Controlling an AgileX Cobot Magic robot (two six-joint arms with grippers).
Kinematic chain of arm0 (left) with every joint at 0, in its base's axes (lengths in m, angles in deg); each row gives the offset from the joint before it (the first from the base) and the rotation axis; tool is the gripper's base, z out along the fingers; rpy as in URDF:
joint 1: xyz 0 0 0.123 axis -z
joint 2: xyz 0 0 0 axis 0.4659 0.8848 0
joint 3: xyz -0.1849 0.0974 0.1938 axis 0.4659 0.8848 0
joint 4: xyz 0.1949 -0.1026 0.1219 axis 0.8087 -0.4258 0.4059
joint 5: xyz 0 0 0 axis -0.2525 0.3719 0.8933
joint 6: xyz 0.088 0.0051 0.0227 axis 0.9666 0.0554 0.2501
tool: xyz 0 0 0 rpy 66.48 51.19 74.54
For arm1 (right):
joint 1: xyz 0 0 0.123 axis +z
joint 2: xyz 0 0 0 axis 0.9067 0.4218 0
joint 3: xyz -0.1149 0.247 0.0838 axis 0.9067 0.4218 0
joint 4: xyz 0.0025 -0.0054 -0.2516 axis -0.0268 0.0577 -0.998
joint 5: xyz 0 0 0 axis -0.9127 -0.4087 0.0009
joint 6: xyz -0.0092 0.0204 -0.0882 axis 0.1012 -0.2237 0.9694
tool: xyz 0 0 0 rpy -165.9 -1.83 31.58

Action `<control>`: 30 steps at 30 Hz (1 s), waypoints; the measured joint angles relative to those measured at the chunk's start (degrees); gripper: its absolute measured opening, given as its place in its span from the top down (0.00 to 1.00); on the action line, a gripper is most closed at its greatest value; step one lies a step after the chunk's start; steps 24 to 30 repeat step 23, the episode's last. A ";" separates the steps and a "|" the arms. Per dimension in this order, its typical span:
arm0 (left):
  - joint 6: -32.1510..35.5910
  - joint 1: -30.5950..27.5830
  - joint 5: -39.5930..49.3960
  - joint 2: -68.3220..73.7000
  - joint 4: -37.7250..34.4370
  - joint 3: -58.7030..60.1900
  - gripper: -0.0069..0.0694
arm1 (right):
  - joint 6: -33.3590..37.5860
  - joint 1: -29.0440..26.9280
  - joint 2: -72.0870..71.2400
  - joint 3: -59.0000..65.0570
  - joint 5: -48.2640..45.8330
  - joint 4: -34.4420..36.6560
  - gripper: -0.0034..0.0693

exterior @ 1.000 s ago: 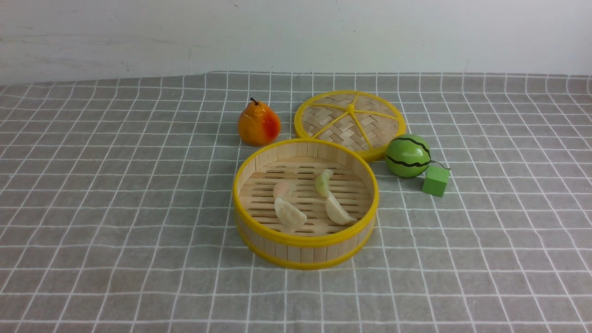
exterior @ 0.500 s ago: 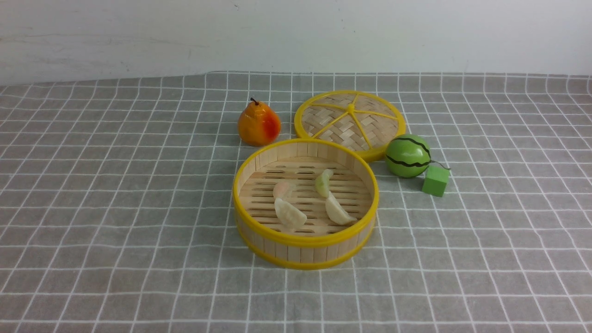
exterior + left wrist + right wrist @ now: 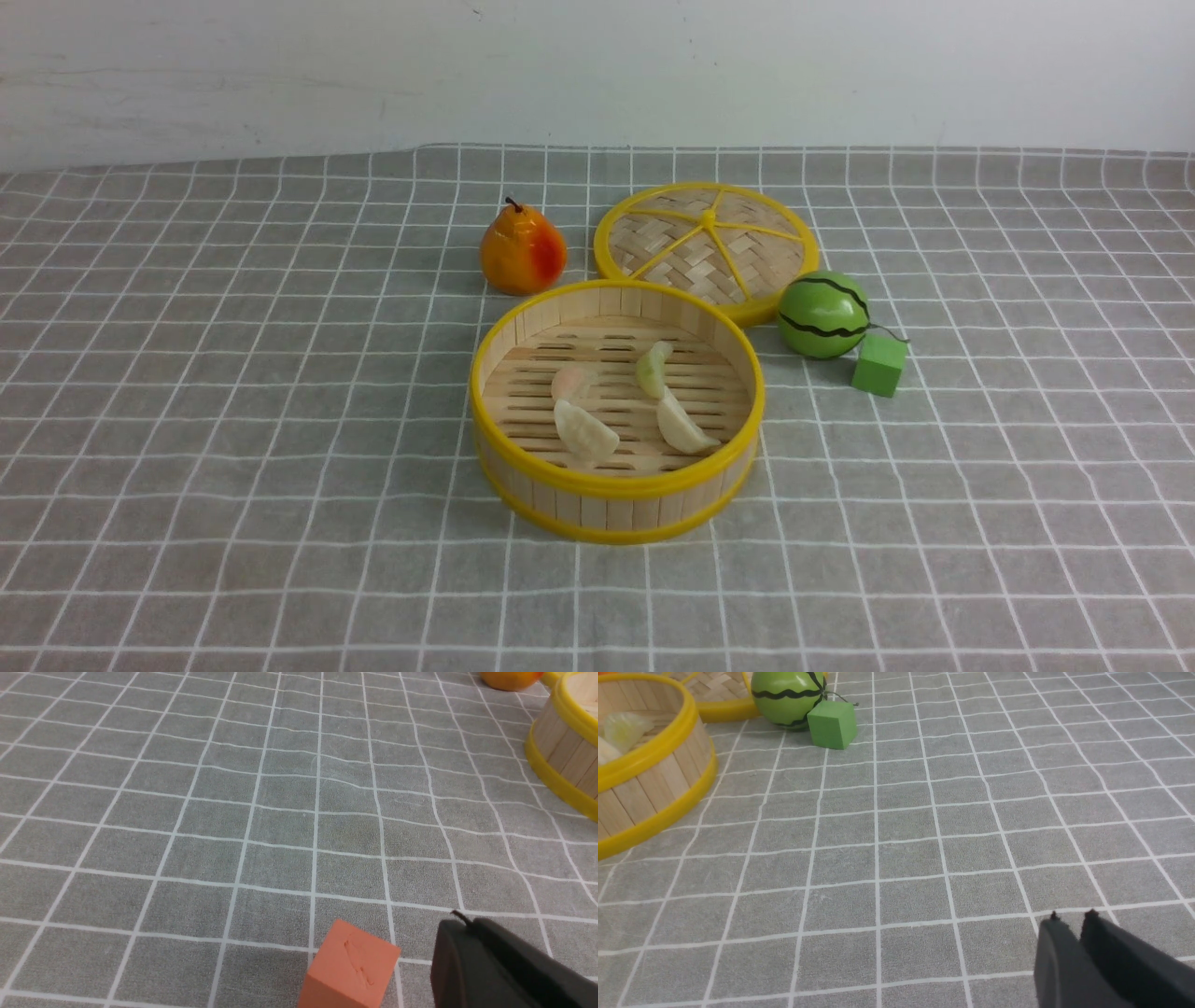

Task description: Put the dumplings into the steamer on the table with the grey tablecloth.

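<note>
Left pincer closed, right pincer slightly parted, bare grey cloth before the steamer.

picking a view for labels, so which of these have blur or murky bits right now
front view: dumplings pale, soft edges, low contrast against the slats; left wrist view: jaws dark, little detail; right wrist view: jaws dark and blurry, grid lines beyond look crisper

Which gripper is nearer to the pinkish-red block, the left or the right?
Left. The left gripper is right beside the block in its wrist view; the right gripper is over the cloth on the robot's right, beyond the steamer.
</note>
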 joint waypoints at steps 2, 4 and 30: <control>0.00 0.00 0.00 0.00 0.00 0.00 0.92 | 0.00 0.00 0.00 0.00 0.00 0.00 0.85; 0.00 0.00 0.00 0.00 0.00 0.00 0.91 | 0.00 0.00 0.00 0.00 0.00 0.00 0.84; 0.02 0.00 0.00 0.00 0.00 0.00 0.89 | 0.00 0.00 0.00 0.00 0.00 0.00 0.82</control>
